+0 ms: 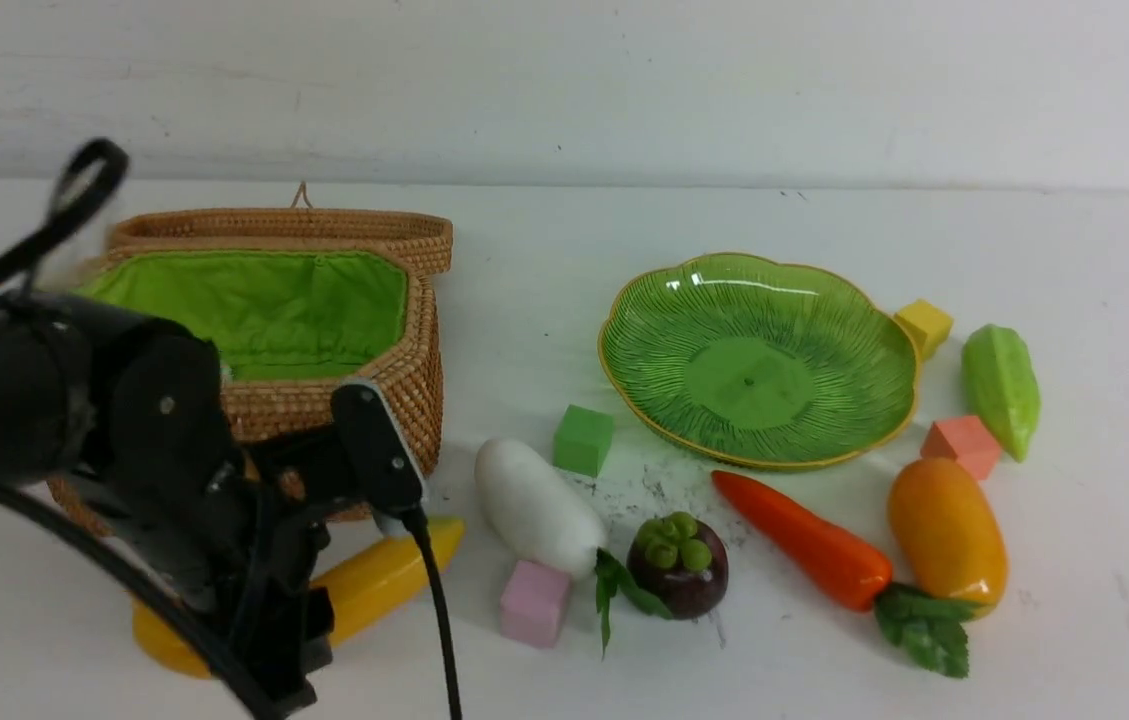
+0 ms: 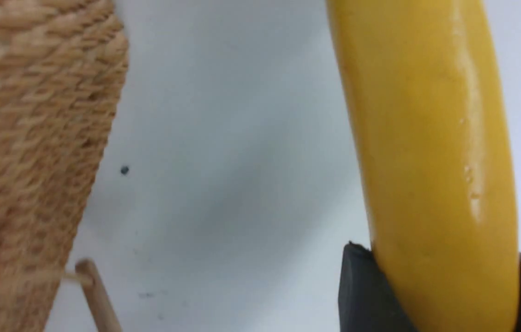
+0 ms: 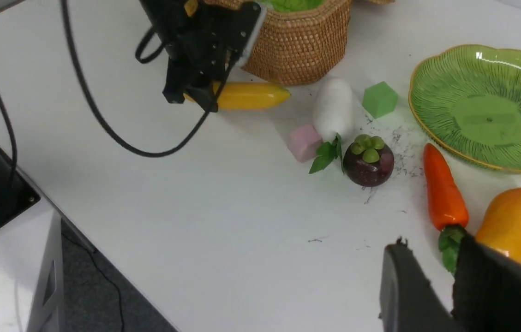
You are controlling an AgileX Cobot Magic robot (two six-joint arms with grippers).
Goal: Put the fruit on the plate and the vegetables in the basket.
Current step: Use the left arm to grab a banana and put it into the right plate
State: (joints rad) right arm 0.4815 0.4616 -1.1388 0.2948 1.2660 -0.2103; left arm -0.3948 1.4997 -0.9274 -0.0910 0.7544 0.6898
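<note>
Banana (image 2: 426, 138) clamped in left gripper (image 2: 445, 276), up above scuffed white table (image 1: 824, 660) just in front of basket (image 1: 404, 380). Right gripper (image 3: 445, 286) barely parted, empty, hanging well clear of carrot (image 3: 442, 189) leaves. Plain white wall (image 1: 564, 80) way out back.

White table (image 1: 1074, 620) against a white wall (image 1: 624, 80) — dark floor (image 3: 80, 299) below.

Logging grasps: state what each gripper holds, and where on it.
Left gripper clamps the long glossy yellow toy banana around its middle; right gripper holds nothing.
</note>
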